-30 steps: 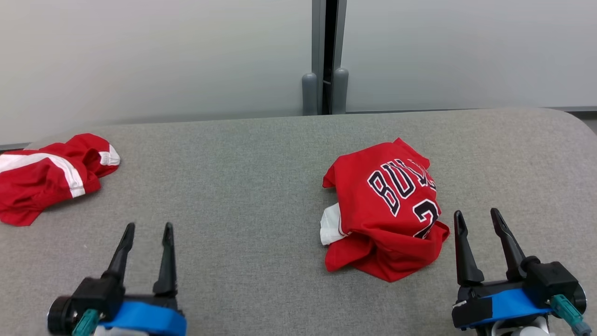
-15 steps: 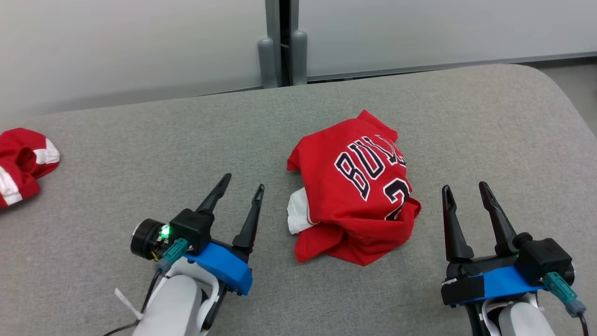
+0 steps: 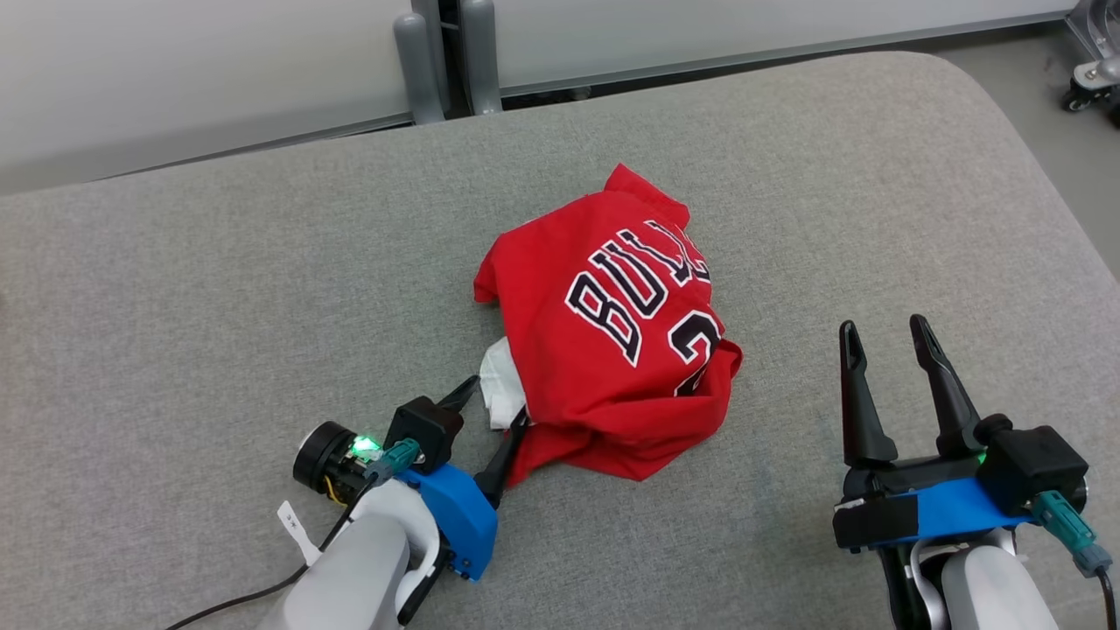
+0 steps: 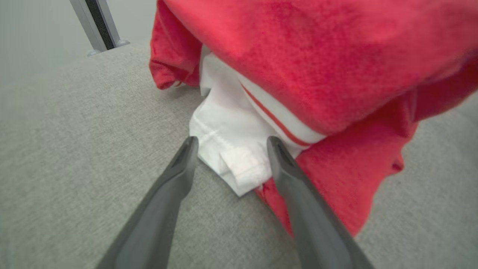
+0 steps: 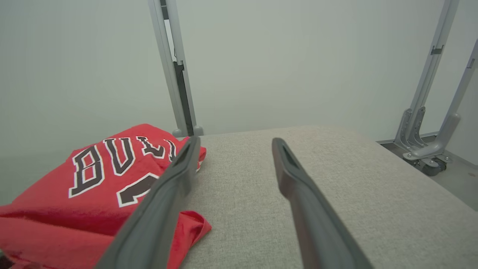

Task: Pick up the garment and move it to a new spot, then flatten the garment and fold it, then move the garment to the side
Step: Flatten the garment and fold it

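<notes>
The garment (image 3: pixel 612 324) is a crumpled red jersey with dark lettering, lying in a heap on the grey fabric table (image 3: pixel 219 306). A white part (image 3: pixel 500 385) pokes out at its near left edge. My left gripper (image 3: pixel 497 401) is open and low at that edge. In the left wrist view its jaws (image 4: pixel 232 141) straddle the white part (image 4: pixel 227 127) beneath the red cloth (image 4: pixel 298 56), without pinching it. To the right of the heap my right gripper (image 3: pixel 884 325) stands open and apart from it. In the right wrist view the garment (image 5: pixel 101 175) lies left of that gripper (image 5: pixel 236 141).
Two grey posts (image 3: pixel 446 52) stand at the table's far edge against a pale wall. The table's right corner is rounded, with floor and a caster wheel (image 3: pixel 1089 83) beyond it. Metal frame legs (image 5: pixel 422 138) stand off to the right.
The camera has swung right and down, so the second red garment at the left has left the picture. My left gripper moved right and forward to the jersey's white edge. The right gripper moved a little to the right.
</notes>
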Controlling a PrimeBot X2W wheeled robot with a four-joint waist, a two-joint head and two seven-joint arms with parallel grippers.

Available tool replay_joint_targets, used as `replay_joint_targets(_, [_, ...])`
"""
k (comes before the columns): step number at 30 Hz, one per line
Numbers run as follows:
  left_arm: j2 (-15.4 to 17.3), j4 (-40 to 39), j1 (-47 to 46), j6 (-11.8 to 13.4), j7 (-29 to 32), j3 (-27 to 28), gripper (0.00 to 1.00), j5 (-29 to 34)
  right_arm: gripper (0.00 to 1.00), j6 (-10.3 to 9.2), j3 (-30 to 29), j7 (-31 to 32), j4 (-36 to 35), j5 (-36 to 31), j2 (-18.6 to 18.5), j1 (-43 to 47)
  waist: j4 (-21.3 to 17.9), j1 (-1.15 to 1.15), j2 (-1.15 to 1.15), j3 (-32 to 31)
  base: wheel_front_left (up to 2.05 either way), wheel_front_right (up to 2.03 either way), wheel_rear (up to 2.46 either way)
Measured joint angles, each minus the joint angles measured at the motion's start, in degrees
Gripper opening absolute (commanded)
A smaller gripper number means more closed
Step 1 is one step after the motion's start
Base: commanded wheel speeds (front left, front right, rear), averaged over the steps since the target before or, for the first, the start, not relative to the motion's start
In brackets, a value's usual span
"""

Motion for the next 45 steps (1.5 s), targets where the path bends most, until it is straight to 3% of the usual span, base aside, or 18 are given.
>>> replay_joint_targets(7, [0.0,6.4,-2.4,0.0,-0.3,-4.5,1.00,-3.1,1.00,0.00,-0.3,0.0,-0.1,0.0,0.0,-0.6,-0.6,0.00,0.00,1.0,0.00,0.00,0.00])
replay_joint_targets(8, [-0.1,7.0,-2.6,0.0,-0.3,-5.2,0.88,-3.8,1.00,0.00,-0.3,0.0,-0.1,0.0,0.0,-0.7,-0.6,0.00,0.00,1.1,0.00,0.00,0.00])
replay_joint_targets(9, [-0.1,7.4,-2.9,0.0,-0.4,-5.9,0.45,-4.4,1.00,0.00,-0.3,0.0,-0.1,0.0,0.0,-0.7,-0.6,0.00,0.00,1.1,0.00,0.00,0.00])
replay_joint_targets(10, [-0.1,7.7,-3.3,0.0,-0.4,-6.6,0.19,-5.0,1.00,0.00,-0.3,0.0,-0.1,0.0,0.0,-0.9,-0.6,0.00,0.00,1.2,0.00,0.00,0.00])
replay_joint_targets(11, [-0.2,7.8,-3.5,0.0,-0.4,-7.2,0.00,-5.6,1.00,0.00,-0.4,0.0,-0.1,0.0,0.0,-0.9,-0.6,0.00,0.00,1.2,0.00,0.00,0.00])
replay_joint_targets(17, [-0.2,6.2,-4.0,-0.2,-0.1,-7.9,0.00,-7.2,1.00,0.00,-0.9,0.0,-0.3,-0.3,0.0,-0.9,0.0,0.00,0.00,0.8,0.00,0.00,0.00])
replay_joint_targets(24, [1.0,-1.2,-2.9,1.1,-0.1,-2.7,0.00,-6.9,1.00,-0.01,-1.5,0.0,-0.3,-0.5,0.0,0.4,3.0,-0.01,0.00,-1.0,0.00,0.00,0.00])
replay_joint_targets(35, [5.0,-14.6,9.7,4.7,-0.1,6.6,0.00,-5.2,1.00,0.00,-1.4,0.0,0.0,-0.7,0.0,2.5,11.0,-0.01,0.00,-4.1,0.00,0.00,0.00])
replay_joint_targets(45, [7.7,-20.3,22.5,7.2,-0.1,14.5,0.00,-5.2,1.00,0.00,-1.5,0.0,0.1,-0.8,0.0,3.5,16.5,-0.01,0.00,-5.9,0.00,0.00,0.00])
